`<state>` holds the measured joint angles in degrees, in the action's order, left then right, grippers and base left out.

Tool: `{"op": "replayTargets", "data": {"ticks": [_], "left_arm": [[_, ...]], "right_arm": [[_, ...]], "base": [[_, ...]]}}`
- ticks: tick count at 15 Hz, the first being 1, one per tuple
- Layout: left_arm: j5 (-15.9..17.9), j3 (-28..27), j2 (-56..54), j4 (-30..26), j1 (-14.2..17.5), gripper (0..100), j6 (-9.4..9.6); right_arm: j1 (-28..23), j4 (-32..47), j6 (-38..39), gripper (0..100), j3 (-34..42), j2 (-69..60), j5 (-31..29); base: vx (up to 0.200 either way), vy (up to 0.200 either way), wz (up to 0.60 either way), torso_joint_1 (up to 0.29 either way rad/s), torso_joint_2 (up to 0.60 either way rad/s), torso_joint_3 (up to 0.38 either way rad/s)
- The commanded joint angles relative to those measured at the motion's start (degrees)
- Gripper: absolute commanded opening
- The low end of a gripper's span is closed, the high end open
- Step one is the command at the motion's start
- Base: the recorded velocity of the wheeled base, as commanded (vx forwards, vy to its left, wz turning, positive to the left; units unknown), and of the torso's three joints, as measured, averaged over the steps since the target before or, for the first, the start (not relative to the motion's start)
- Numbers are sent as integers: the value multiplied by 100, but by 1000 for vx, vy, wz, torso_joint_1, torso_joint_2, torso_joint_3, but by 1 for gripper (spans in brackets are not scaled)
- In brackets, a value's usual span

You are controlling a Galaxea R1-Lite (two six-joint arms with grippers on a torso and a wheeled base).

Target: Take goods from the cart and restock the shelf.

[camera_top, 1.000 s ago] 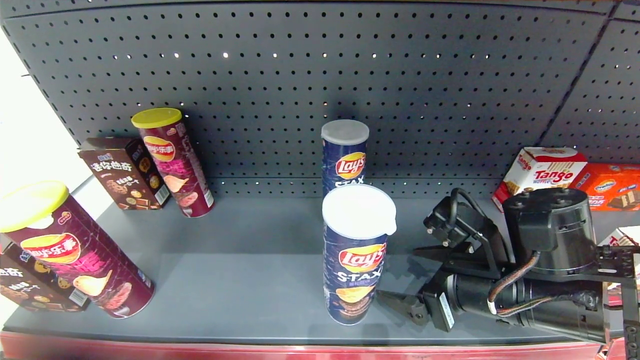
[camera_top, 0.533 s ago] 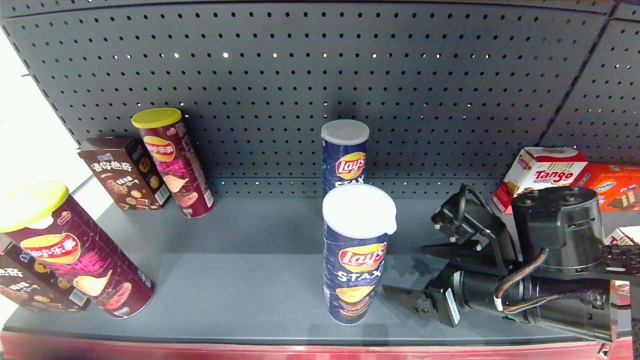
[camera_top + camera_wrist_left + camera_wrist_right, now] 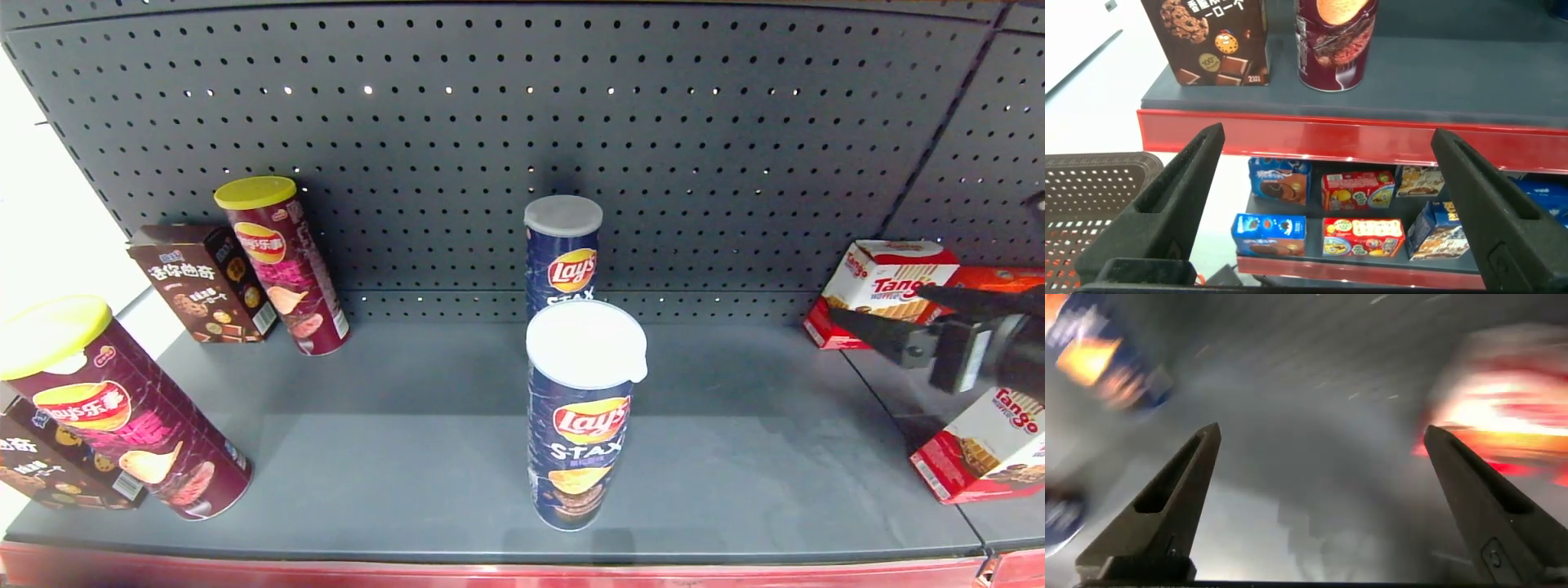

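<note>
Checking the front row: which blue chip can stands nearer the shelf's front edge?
The white-lidded blue can, directly in front of the grey-lidded one by the back panel.

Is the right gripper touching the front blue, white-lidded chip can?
Apart. The head view shows a wide stretch of bare grey shelf between the right gripper and the front blue chip can.

- Two tall blue cardboard chip tubes with pale plastic lids [image 3: 578,425] [image 3: 562,253].
- Two maroon cardboard chip tubes with yellow lids [image 3: 282,265] [image 3: 122,416].
- Two dark brown cardboard cookie boxes [image 3: 204,282] [image 3: 41,474].
- Two white-and-red cardboard wafer cartons [image 3: 886,282] [image 3: 984,445].
- One rectangular orange cardboard carton [image 3: 1004,274].
</note>
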<state>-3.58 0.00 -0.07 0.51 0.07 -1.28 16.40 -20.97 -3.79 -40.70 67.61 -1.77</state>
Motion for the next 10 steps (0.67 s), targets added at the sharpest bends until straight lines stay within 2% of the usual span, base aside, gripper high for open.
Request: {"op": "replayTargets", "data": {"ticks": [1, 3, 5, 6, 10], "left_arm": [[7, 0, 7, 2, 1, 100, 5], [16, 0, 7, 2, 1, 100, 14], [7, 0, 7, 2, 1, 100, 14], [-2, 0, 7, 2, 1, 100, 14], [16, 0, 7, 2, 1, 100, 31]], "right_arm": [[-699, -4, -16, 100, 238, -1435, -271], [-699, 49, -95, 100, 950, -2525, -772], [-734, 67, -219, 100, 1671, -3351, -834], [-849, 93, -298, 100, 2392, -4282, -1001], [-761, 822, -210, 100, 3701, -6269, -852]], "base": [[0, 0, 0, 0, 0, 0], [0, 0, 0, 0, 0, 0], [0, 0, 0, 0, 0, 0], [0, 0, 0, 0, 0, 0], [0, 0, 0, 0, 0, 0]]}}
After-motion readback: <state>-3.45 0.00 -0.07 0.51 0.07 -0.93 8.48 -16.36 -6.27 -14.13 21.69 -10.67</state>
